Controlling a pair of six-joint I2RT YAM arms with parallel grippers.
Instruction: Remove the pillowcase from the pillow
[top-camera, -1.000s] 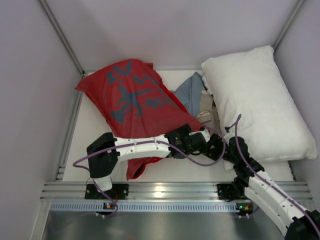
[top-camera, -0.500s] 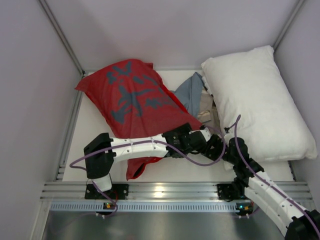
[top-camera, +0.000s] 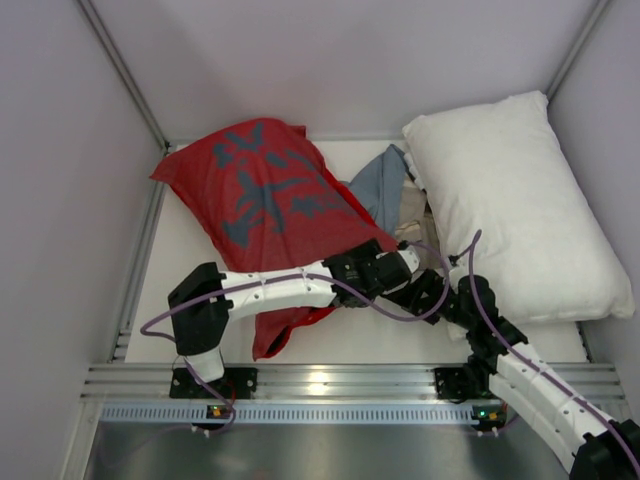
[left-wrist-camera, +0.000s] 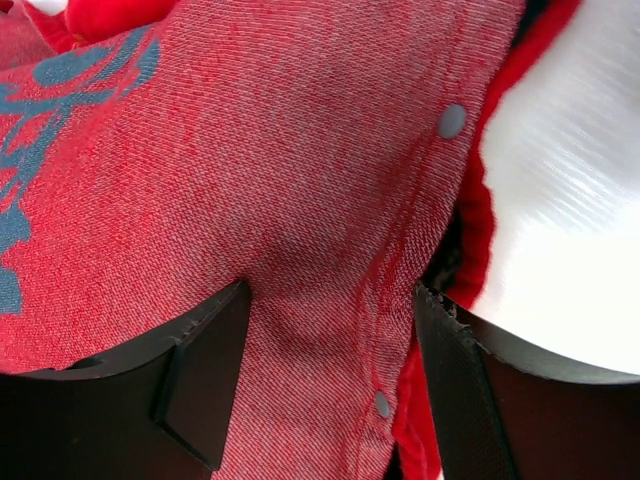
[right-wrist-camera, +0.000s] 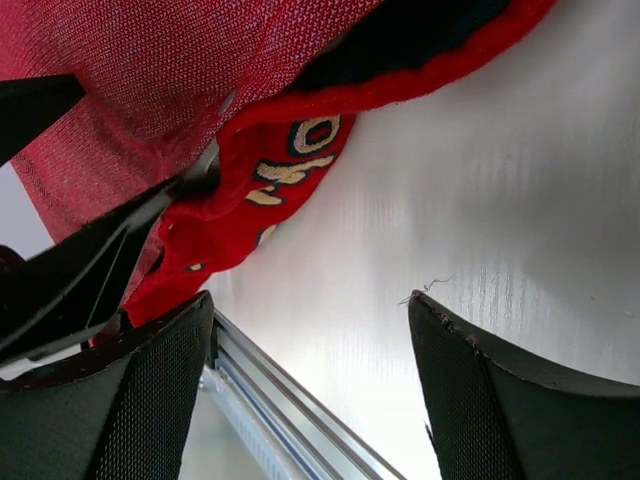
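Note:
The red pillowcase (top-camera: 260, 200) with its grey-blue print lies plump at the centre-left of the table, and its hem trails toward the near rail. The pillow is hidden inside it. My left gripper (top-camera: 400, 262) is at the case's right near corner. In the left wrist view its jaws (left-wrist-camera: 330, 300) stand open astride a ridge of the red fabric (left-wrist-camera: 280, 180) beside a row of grey snaps (left-wrist-camera: 452, 121). My right gripper (top-camera: 425, 290) hovers open just to the right of it, low over the white table. Nothing lies between its fingers (right-wrist-camera: 310, 305), and the patterned hem (right-wrist-camera: 290, 170) is to their left.
A bare white pillow (top-camera: 510, 200) fills the right side against the wall. A grey-blue cloth (top-camera: 383, 185) and a beige cloth (top-camera: 415, 225) lie between it and the case. An aluminium rail (top-camera: 330, 380) runs along the near edge. Walls enclose three sides.
My left gripper has shifted slightly away from me onto the case's corner and its jaws have narrowed around the fabric. The right arm has barely moved.

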